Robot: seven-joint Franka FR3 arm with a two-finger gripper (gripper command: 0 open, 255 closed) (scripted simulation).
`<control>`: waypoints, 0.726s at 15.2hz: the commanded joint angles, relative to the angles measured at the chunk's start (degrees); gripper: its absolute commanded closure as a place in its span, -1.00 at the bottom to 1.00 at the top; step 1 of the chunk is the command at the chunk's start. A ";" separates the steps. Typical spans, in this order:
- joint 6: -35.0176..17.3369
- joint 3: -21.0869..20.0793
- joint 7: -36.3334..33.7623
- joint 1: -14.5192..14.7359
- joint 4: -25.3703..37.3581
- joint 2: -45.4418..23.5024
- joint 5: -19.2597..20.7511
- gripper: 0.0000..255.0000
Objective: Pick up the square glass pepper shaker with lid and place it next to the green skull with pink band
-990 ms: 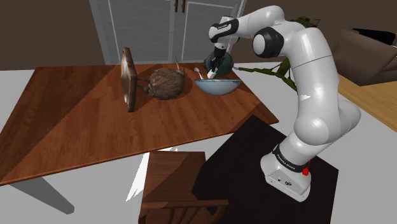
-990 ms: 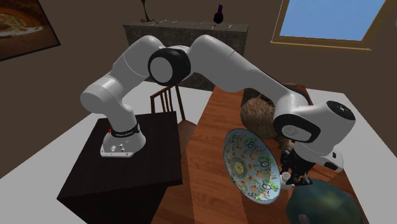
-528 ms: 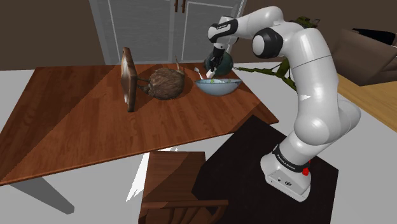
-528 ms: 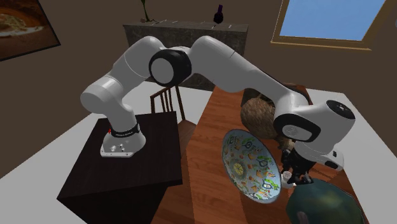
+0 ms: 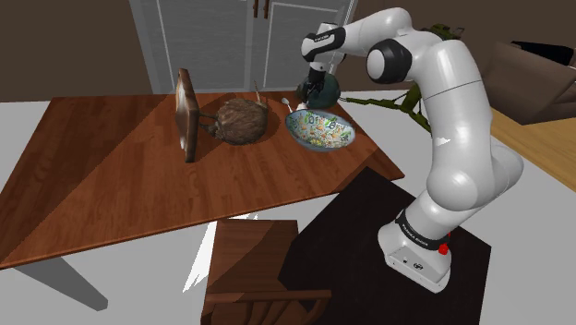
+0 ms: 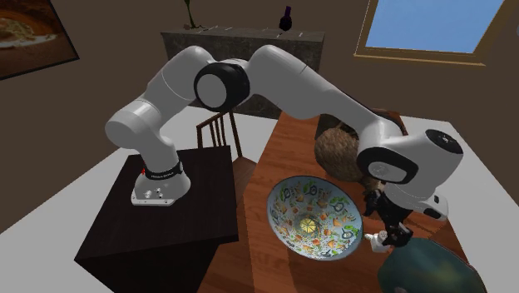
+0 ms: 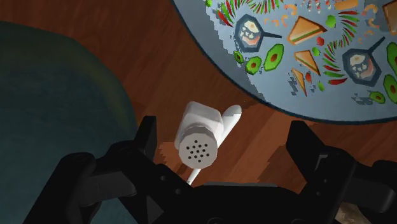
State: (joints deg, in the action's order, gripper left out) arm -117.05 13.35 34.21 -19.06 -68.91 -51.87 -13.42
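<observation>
The patterned bowl [image 6: 316,218] has settled flatter since a second ago, and its painted inside now shows in the shoulder view. The gripper [image 7: 222,128] has its jaws apart, straddling the white pepper shaker [image 7: 200,135] without clasping it. The shaker sits on the wooden table [image 5: 120,175], between the bowl and the dark green skull [image 7: 51,114].

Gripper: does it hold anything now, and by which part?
Nothing is held. The gripper is open, and the white shaker sits between its fingers, touching neither.

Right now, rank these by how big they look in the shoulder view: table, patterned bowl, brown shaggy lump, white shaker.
1. table
2. patterned bowl and brown shaggy lump: too alike to rank
3. white shaker
</observation>
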 commanded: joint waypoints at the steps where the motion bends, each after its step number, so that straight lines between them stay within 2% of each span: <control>1: 2.68 0.44 -0.24 -0.65 1.32 -0.67 0.39 -1.00; 3: 5.20 0.67 -0.45 -0.70 2.55 0.63 0.70 -1.00; 11: 5.20 0.67 -0.45 -0.70 2.56 0.63 0.69 -1.00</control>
